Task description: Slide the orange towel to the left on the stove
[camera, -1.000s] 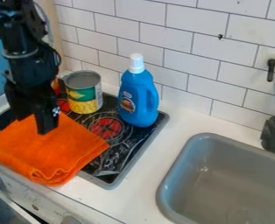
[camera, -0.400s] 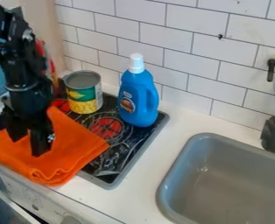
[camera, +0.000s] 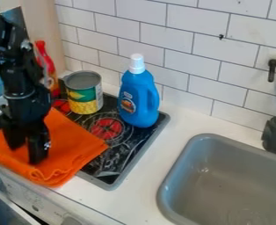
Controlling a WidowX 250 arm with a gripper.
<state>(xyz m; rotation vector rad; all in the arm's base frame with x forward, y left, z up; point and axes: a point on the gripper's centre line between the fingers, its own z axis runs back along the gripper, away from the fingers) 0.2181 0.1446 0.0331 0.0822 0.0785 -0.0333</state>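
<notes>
the black gripper [camera: 25,155] is now lower and nearer the counter's front than in the earlier pictures, having travelled from the back part of the orange cloth [camera: 67,147] down over its middle and front. the cloth's right corner is drawn in very slightly toward the gripper. the arm [camera: 17,66] has shifted too, and the red bottle [camera: 45,59] beside the can [camera: 83,92], mostly hidden behind it at first, now shows much more of its upper part.
</notes>
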